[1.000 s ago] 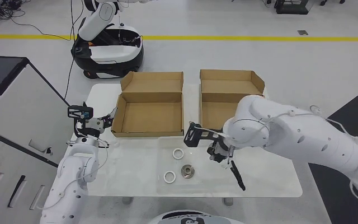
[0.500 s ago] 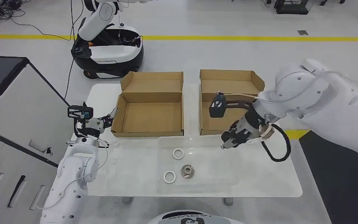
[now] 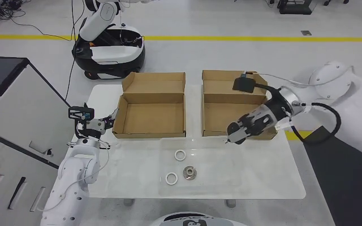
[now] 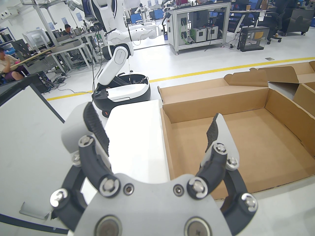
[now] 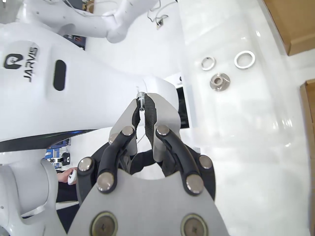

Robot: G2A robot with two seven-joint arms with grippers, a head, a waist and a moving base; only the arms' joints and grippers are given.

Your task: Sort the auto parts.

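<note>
My right gripper [image 5: 142,104] [image 3: 229,139] is shut on a small metal threaded part [image 5: 140,98], held just off the front edge of the right cardboard box [image 3: 218,114]. Two white rings [image 3: 180,155] [image 3: 171,179] and a metal flanged bushing [image 3: 189,172] lie on the white table [image 3: 254,175] in front of the boxes; the right wrist view shows the rings [image 5: 244,59] [image 5: 208,63] and the bushing [image 5: 219,81] too. My left gripper [image 4: 157,128] [image 3: 107,122] stays open and holds nothing, beside the left cardboard box [image 4: 260,133] [image 3: 151,116].
Both boxes stand open side by side at the table's back, flaps up. Another white robot [image 3: 110,48] on a dark base stands beyond the table. A dark-edged panel [image 3: 22,107] lies to the table's left. A yellow floor line [image 3: 226,38] runs behind.
My right arm has risen, carrying the small part up near the right box's front edge. The left arm has not moved.
</note>
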